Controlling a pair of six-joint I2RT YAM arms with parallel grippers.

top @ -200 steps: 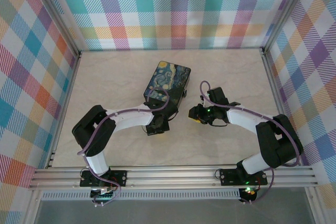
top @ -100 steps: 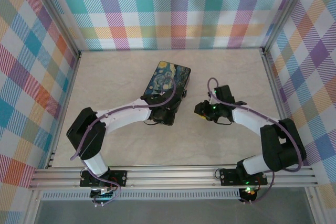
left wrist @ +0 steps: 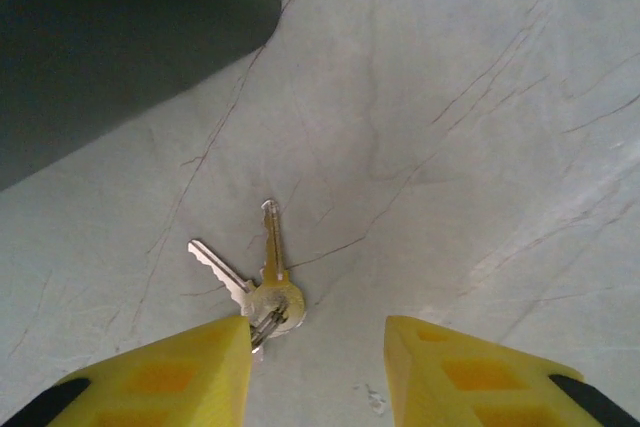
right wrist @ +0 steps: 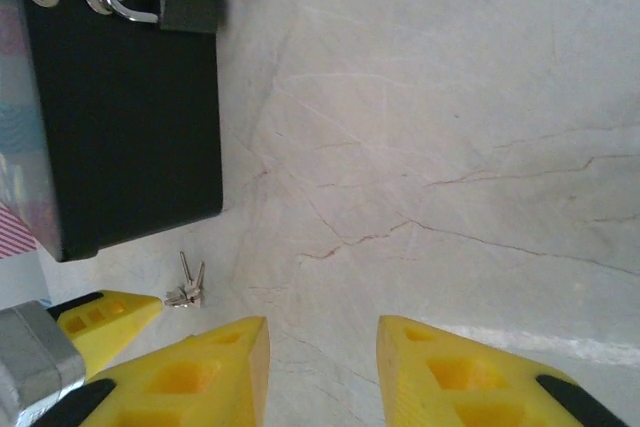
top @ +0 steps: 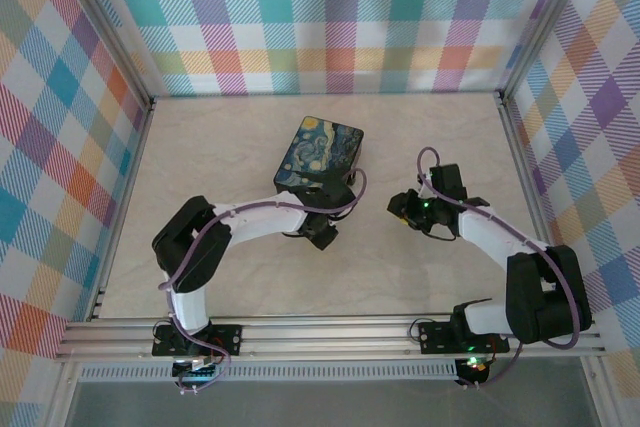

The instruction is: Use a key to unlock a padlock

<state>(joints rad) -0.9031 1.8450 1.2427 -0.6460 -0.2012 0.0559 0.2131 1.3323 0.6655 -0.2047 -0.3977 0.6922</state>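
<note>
We judge the key (left wrist: 272, 267) thin, rigid, flat on the worktop (left wrist: 480, 147); left end effector (left wrist: 316, 347), released, should pinch its bow

The work surface (top: 210, 147) is seen as a pale, cream-coloured tabletop veined with thin dark lines like marble. It is enclosed on three sides by panels printed in a pastel plaid of teal, orange, purple, yellow and pink: a back wall (top: 330, 17), a left wall (top: 50, 147) and a right wall (top: 600, 117). The back corners are framed by silvery aluminium posts (top: 105, 32), and a grooved aluminium rail (top: 330, 337) is laid along the near edge. Everything is lit evenly, and only soft shadows are cast.
</note>
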